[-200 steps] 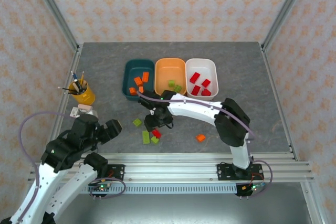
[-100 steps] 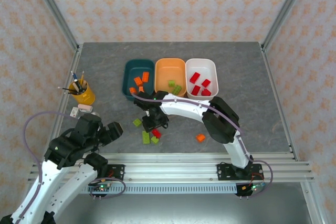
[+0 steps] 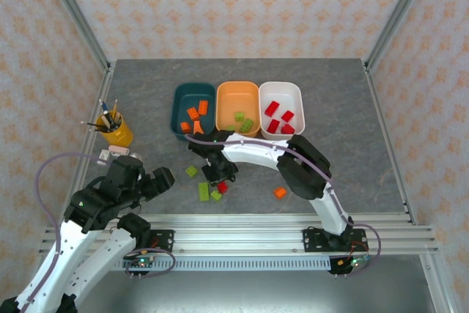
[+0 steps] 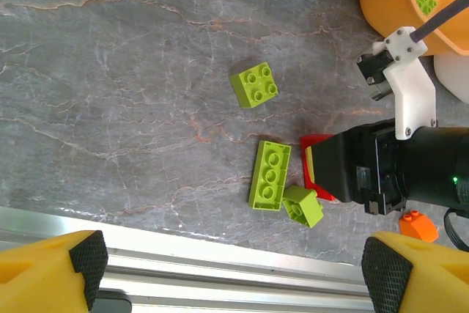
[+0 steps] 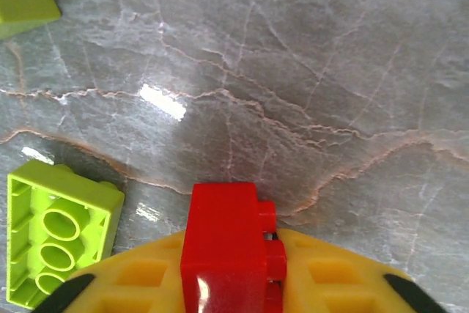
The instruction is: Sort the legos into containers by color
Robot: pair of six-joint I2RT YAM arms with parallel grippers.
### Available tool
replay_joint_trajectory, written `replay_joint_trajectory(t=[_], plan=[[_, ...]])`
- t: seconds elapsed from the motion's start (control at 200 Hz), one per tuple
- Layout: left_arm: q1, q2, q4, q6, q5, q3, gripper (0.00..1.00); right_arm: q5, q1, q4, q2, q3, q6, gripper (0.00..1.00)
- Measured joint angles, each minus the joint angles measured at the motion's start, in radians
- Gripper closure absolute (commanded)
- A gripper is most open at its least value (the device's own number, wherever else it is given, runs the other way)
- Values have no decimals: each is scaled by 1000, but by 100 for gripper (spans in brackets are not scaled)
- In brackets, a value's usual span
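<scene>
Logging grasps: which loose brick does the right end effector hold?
The red rectangular plastic brick, clamped between its fingers; lime green bricks and the orange brick lie free.

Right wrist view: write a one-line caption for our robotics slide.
The right gripper shut on a red lego, with a lime green lego lying on the grey table beside it.

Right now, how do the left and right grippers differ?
The left gripper is open and empty; the right gripper is shut on a red lego. The left gripper hangs apart; the right gripper is down beside the green legos. Both have yellow fingers.
</scene>
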Motion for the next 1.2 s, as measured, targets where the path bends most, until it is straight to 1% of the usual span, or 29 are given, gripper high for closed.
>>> replay_joint_trajectory(t=[0.04,0.18,0.28,0.385,0.465,0.59,0.706,0.816,1.086,1.201], plan=[[0,1,5,0,5,0,7,6,0,-2,0,1,3,80],[0,24,31,-1,23,0,8,52,-8,-7,-21,-7,6,82],[0,63,60,-2,43,6,8,90,-53,-25,-89,-26,6,82],[0,129,104,-8,65,37,8,127,-163,-37,-204,-29,6,83],[-1,196,159,-14,78,73,7,150,-290,-37,-290,-26,5,83],[-5,314,240,-19,91,139,7,168,-476,-35,-323,24,8,83],[-32,432,316,-17,92,204,7,195,-590,-36,-267,99,10,83],[-66,544,373,-15,90,266,7,236,-649,-36,-162,212,9,83],[-111,732,515,-26,91,372,7,346,-709,-44,93,455,-50,84],[-116,794,543,-27,91,423,7,378,-720,-48,158,504,-82,83]])
